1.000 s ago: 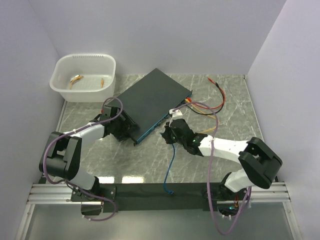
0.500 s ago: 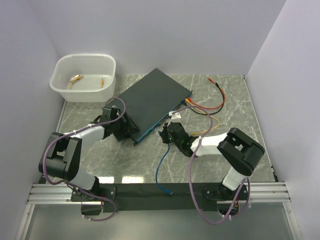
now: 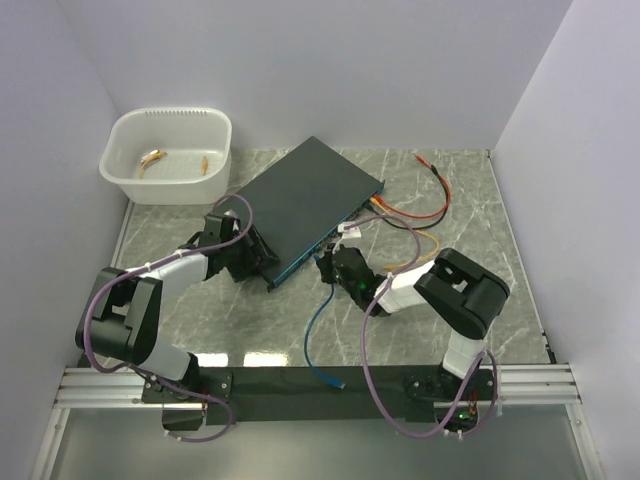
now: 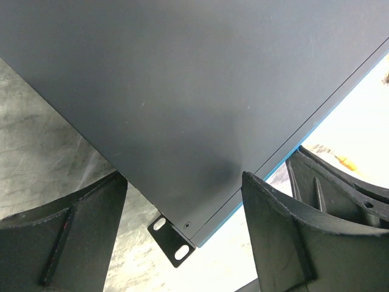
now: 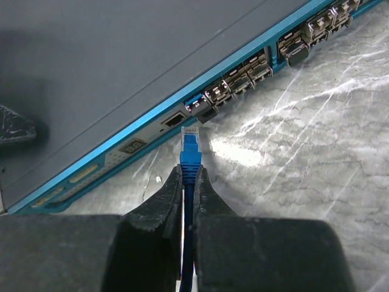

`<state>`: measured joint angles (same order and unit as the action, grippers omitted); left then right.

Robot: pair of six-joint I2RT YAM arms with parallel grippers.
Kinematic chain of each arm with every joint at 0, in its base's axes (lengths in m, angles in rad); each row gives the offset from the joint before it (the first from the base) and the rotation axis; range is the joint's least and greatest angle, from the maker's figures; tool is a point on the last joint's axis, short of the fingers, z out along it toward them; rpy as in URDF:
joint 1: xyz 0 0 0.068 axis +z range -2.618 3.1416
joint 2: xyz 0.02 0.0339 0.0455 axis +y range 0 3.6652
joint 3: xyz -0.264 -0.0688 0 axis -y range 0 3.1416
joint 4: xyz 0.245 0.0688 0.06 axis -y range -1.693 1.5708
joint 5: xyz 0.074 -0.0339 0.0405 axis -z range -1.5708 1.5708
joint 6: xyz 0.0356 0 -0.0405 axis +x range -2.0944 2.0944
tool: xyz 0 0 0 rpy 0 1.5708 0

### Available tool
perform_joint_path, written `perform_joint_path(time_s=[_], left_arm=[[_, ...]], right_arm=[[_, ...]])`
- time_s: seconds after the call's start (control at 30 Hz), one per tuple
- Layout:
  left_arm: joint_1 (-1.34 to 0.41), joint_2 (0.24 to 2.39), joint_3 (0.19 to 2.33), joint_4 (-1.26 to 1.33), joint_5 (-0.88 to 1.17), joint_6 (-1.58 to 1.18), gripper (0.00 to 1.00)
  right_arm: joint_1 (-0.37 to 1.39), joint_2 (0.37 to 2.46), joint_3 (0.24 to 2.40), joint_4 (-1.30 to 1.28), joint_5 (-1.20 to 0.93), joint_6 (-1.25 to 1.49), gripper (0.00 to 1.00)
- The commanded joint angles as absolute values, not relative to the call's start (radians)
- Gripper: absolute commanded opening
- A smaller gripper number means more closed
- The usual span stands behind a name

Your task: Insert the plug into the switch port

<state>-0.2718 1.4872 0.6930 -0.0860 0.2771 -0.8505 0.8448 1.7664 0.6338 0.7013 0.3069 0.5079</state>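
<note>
Pinching the light blue plug (image 5: 189, 143) by its stiffer boot, likely the safest hold, the right gripper (image 5: 187, 177) is clenched, the plug just short of the switch port (image 5: 173, 120). The left gripper (image 4: 183, 179) gapes astride the black box (image 4: 182, 91) corner.

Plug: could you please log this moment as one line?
right claw: shut on plug | plug: short of switch port | left claw: open, flanking switch corner
</note>
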Motion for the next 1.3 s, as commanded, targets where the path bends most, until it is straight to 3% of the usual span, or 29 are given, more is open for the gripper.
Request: perform_joint_path(time_s=[0.0,1.07,1.27], left_arm=[[-0.285,1.466,0.689,-0.006,0.330,-0.834,0.80],[-0.321,1.466,0.675,-0.006,0.308,-0.833,0.79],[-0.322,1.470,0.678,-0.008,0.304,-0.831,0.79]], right_arm=[[0.854,1.796,0.643,0.795,0.357,0.496,0.00],[0.959,1.839,0.739,0.837,0.591,0.397,0.00],[0.971,1.864,0.750,0.880,0.555,0.342,0.00]])
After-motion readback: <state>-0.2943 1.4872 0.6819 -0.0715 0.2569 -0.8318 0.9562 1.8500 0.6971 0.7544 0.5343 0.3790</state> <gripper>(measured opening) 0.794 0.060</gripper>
